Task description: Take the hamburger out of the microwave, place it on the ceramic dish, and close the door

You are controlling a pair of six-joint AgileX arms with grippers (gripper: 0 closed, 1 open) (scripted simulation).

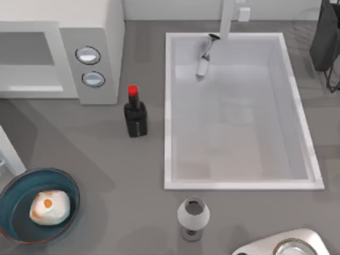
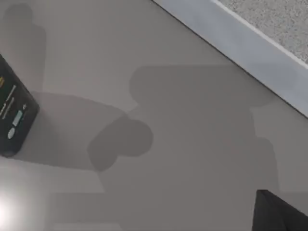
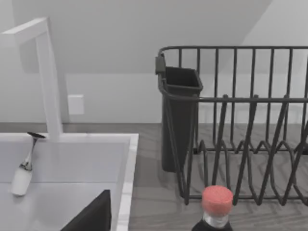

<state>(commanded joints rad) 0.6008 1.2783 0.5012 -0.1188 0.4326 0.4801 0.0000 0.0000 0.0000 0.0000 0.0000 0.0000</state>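
Top view: burger (image 1: 49, 207) sits in the dish (image 1: 16, 212), front left. Microwave (image 1: 101, 32) stands behind, door (image 1: 10, 151) open. Whether either gripper is open or closed, I cannot tell.

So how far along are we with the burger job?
Burger already sits in the blue dish at the table's lower left, clear of the microwave. Nothing is in hand. Whether the door is shut I can't tell; check that.

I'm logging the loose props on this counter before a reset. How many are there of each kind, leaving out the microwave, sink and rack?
Hamburger: 1
Ceramic dish: 1
Dark bottle with red cap: 2
Grey-white goblet: 1
Wine glass lying in the sink: 1
Metallic tray-like item: 1
Total: 7
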